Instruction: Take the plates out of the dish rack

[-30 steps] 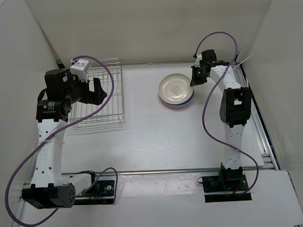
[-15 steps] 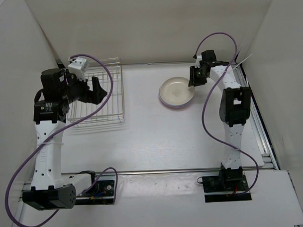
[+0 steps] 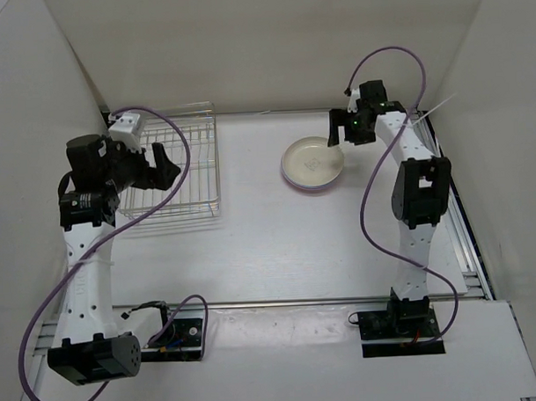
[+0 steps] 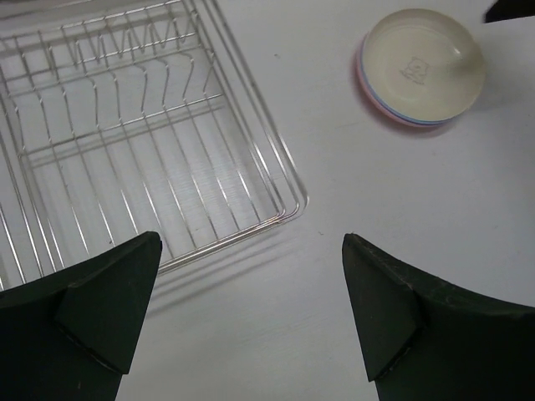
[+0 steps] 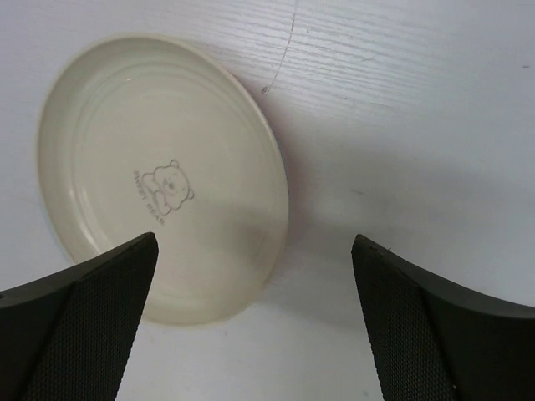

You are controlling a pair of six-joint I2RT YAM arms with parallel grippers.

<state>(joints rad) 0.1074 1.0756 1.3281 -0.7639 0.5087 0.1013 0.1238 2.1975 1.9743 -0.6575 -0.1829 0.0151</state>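
1. Top external view: the dish rack (image 3: 192, 181) stands at the far left of the table (image 3: 269, 244) with no plate in it. The left wrist view shows only bare wires in the rack.
2. The plates (image 3: 312, 163) lie stacked on the table just right of the centre, well apart from the rack. The cream-white plate (image 5: 163, 175) is on top, with pink and blue edges peeking out beneath.
3. The right gripper (image 5: 253, 242) hovers over the stack's right edge, its jaws spread wide and holding nothing.
4. The left gripper (image 4: 251, 242) hangs above the rack's near right corner, its jaws also wide apart and empty.
5. Judgement: the unloading looks complete, and only drawing the arms clear seems left.
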